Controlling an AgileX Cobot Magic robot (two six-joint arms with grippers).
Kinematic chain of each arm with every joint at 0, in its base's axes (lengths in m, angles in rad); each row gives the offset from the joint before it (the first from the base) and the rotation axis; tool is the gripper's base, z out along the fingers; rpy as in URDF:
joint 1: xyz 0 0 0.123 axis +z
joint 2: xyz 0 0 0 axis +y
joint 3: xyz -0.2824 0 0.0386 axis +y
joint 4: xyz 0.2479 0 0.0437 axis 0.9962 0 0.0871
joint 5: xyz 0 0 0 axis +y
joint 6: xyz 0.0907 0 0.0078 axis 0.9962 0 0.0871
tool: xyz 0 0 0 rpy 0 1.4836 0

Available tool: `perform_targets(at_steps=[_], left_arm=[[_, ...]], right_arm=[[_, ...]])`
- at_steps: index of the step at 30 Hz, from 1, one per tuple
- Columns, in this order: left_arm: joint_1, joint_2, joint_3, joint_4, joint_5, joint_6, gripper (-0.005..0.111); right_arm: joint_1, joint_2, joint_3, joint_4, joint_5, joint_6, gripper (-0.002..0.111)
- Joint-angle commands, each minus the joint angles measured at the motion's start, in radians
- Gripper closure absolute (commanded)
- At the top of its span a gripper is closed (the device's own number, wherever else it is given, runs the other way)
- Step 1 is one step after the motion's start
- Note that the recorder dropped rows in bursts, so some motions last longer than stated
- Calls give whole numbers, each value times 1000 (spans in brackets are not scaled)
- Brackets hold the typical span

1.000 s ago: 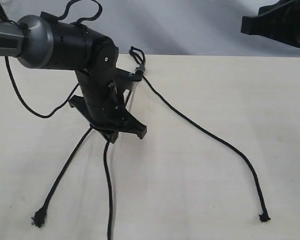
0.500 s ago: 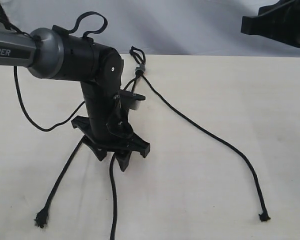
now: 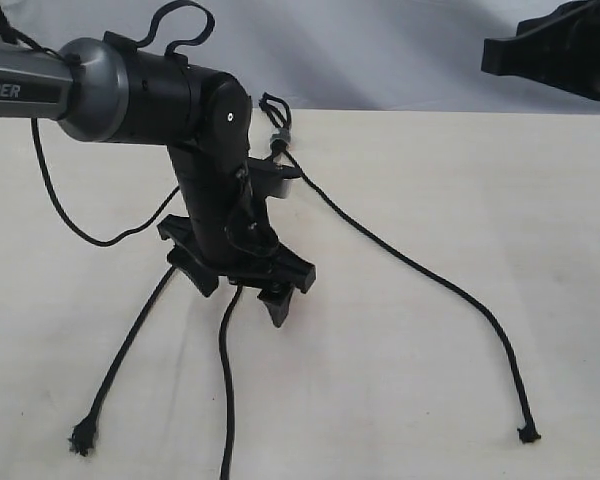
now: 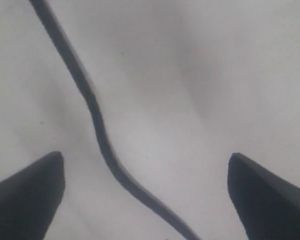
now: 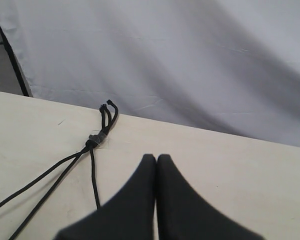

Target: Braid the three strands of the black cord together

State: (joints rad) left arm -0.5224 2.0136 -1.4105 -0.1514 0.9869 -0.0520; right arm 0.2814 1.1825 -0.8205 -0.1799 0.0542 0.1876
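I am hovering the left end effector (image 3: 238, 290), jaws apart, over the middle strand (image 3: 223, 380) of the black cord (image 3: 277, 140) on the surface (image 3: 430, 400). The right end effector (image 5: 156, 167) is hanging raised, fingers together.

Exterior cam: off-arm, raised, looks down across the table (image 3: 430, 200) toward the white backdrop (image 3: 380, 50). Mid range; my left arm (image 3: 130, 85) fills its left half, my right gripper (image 3: 550, 50) clips the top right corner. Left wrist cam: aimed down at the tabletop, very close, blurred, framed by the spread fingers of my left gripper (image 4: 145, 156). It shares one strand (image 4: 95, 120) with exterior. Right wrist cam: higher, farther off, faces the backdrop over my pressed-together fingertips. It shares the cord's loop (image 5: 109, 111) with exterior.
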Motion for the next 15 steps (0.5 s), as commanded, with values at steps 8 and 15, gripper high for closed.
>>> perform_targets(at_steps=[8, 15], left_arm=[[45, -123, -3, 170, 67, -3, 47], [146, -249, 100, 254, 35, -64, 106]], right_arm=[[3, 138, -70, 1, 126, -3, 108], [169, 240, -173, 50, 302, -81, 108]])
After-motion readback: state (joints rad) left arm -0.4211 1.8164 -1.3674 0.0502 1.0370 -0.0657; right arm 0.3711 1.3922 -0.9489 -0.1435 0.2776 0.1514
